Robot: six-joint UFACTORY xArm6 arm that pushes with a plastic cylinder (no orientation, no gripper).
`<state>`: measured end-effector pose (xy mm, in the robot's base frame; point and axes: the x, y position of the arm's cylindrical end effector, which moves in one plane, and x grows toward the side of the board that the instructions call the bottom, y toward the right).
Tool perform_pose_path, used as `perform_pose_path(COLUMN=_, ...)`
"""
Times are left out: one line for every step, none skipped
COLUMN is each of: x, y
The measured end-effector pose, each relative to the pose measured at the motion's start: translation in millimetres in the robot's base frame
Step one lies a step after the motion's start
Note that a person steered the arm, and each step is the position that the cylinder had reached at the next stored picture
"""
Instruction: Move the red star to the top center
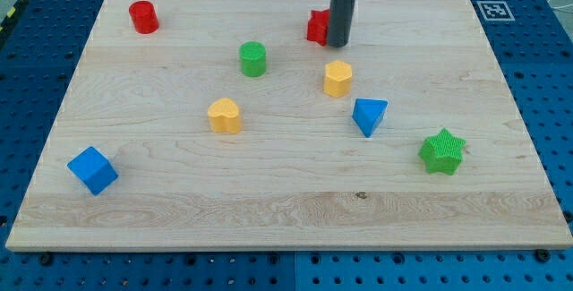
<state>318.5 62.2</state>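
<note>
The red star (317, 27) lies near the view's top centre of the wooden board (286, 197), partly hidden behind the rod. My tip (337, 44) rests on the board right against the star's right side, touching or nearly touching it. The dark rod rises straight up out of the view's top.
A red cylinder (143, 17) sits at the top left. A green cylinder (253, 59), a yellow hexagon block (337, 79), a yellow heart block (225, 115) and a blue triangle block (369, 115) lie mid-board. A green star (441, 151) is at the right, a blue cube (92, 170) at the bottom left.
</note>
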Motion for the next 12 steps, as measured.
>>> perform_pose_path(x=-10, y=-17)
perform_pose_path(x=-16, y=-44)
perform_pose_path(x=-19, y=-64)
perform_pose_path(x=-31, y=-68)
perform_pose_path(x=-34, y=-54)
perform_pose_path(x=-34, y=-32)
perform_pose_path(x=-39, y=-30)
perform_pose_path(x=-47, y=-31)
perform_pose_path(x=-48, y=-32)
perform_pose_path(x=-48, y=-32)
perform_pose_path(x=-51, y=-32)
perform_pose_path(x=-52, y=-31)
